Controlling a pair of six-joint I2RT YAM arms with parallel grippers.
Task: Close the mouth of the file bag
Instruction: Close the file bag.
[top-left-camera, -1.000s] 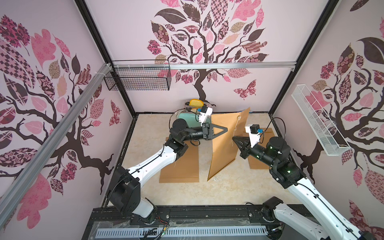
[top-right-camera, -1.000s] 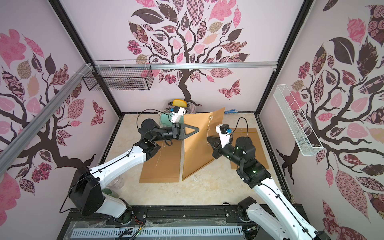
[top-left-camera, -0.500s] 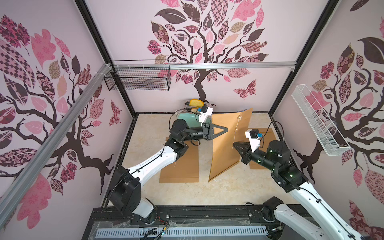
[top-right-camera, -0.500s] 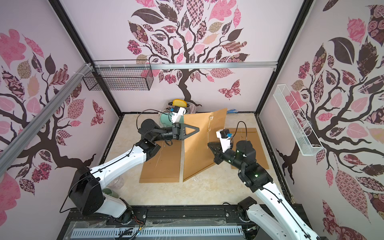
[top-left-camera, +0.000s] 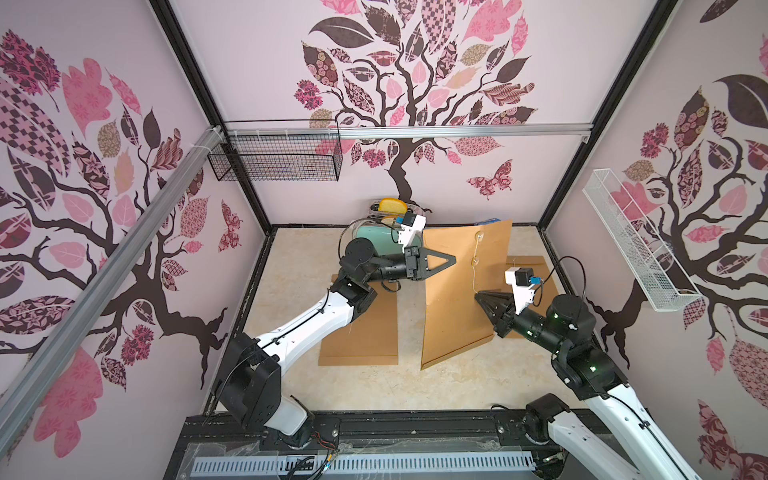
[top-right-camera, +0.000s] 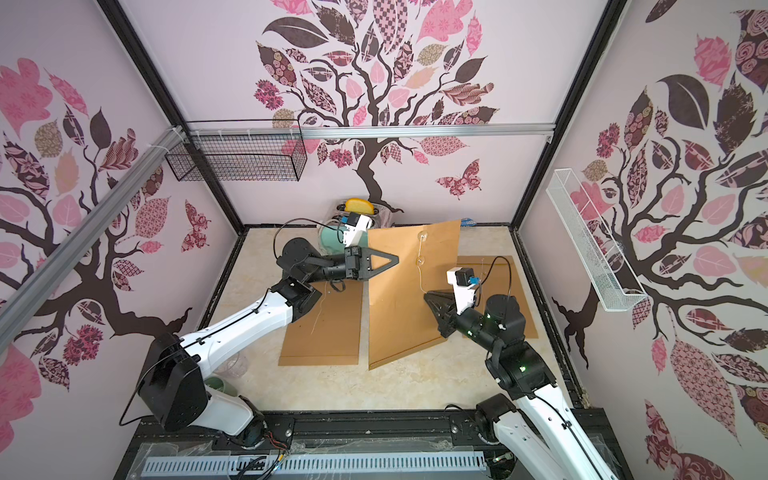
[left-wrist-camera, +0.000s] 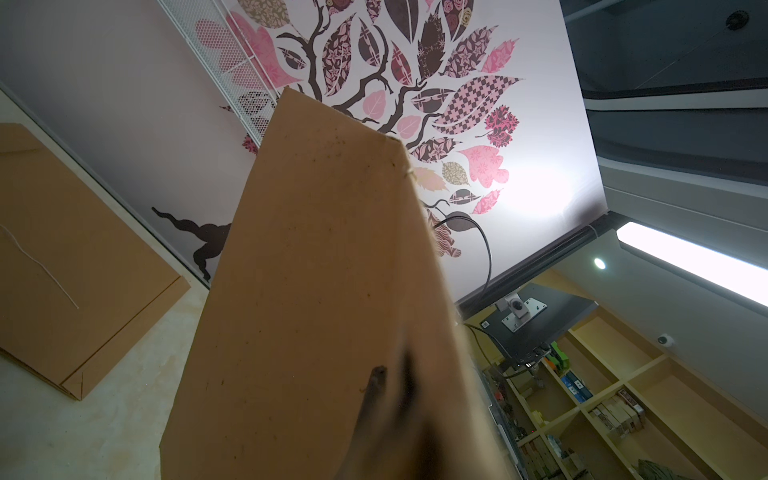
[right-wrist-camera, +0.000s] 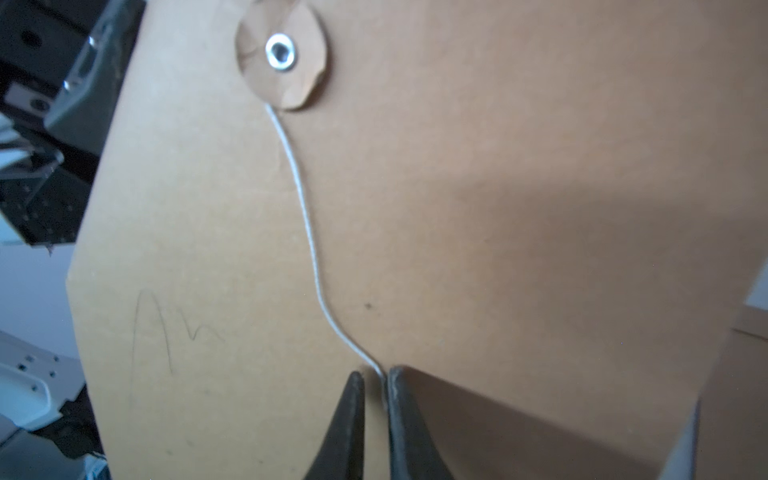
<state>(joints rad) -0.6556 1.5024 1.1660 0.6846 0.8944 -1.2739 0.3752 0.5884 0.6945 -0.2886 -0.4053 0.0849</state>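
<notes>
No readable writing, only a faint scribble (right-wrist-camera: 166, 328) on the bag (top-left-camera: 457, 307). The bag stands mid-frame in both top views, long axis upright, mouth end up. The left gripper (top-left-camera: 452, 260) clamps its edge. The right gripper (right-wrist-camera: 374, 374) has its jaws slightly apart, with the string (right-wrist-camera: 307, 224) between them.

My two top views look steeply down from high overhead, both taking in the whole worktop (top-left-camera: 374, 395). My left wrist camera peers upward along the file bag (left-wrist-camera: 311, 270), very close; my right wrist camera faces its stringed side, close.

Upright brown file bag (top-left-camera: 455, 299), loose string (right-wrist-camera: 307, 232)
</notes>
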